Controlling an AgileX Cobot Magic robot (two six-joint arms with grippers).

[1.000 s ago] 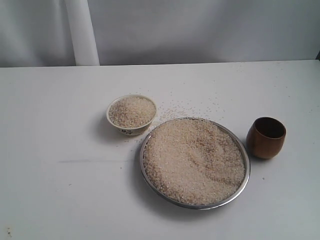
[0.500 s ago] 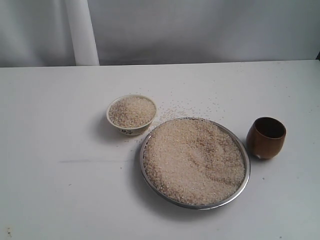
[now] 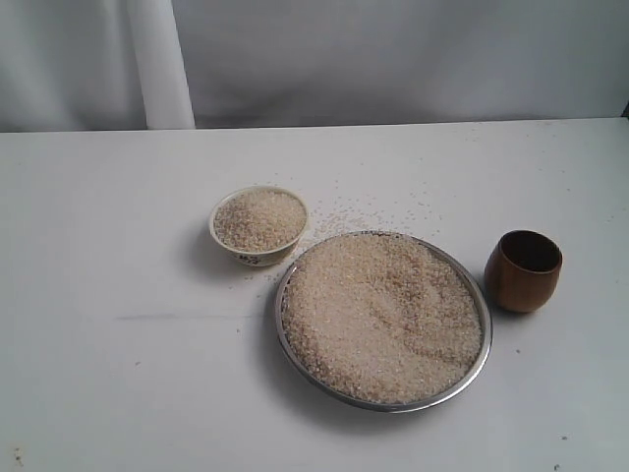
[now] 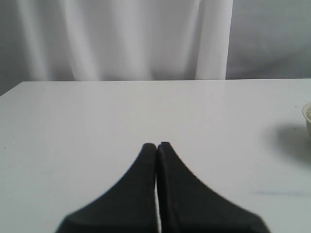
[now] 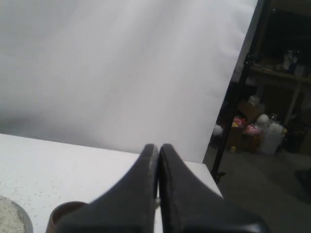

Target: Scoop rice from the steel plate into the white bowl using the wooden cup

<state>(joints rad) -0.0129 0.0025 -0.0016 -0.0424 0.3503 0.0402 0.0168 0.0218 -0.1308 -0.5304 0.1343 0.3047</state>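
The wooden cup (image 3: 522, 273) stands upright just beside the steel plate (image 3: 279, 329) heaped with rice (image 3: 381, 317), and the filled white bowl (image 3: 257, 256) sits near the plate's opposite side. The left gripper (image 4: 156, 145) and right gripper (image 5: 159, 147) are both pressed together on nothing, over the white table (image 3: 98, 315) before a pale curtain (image 3: 393, 59). The cup lies nearer the right gripper, untouched.

Rice (image 3: 381, 315) fills the plate (image 3: 393, 406) and the bowl (image 3: 257, 258) behind-left of it; the cup (image 3: 521, 273) stands just right of the plate.
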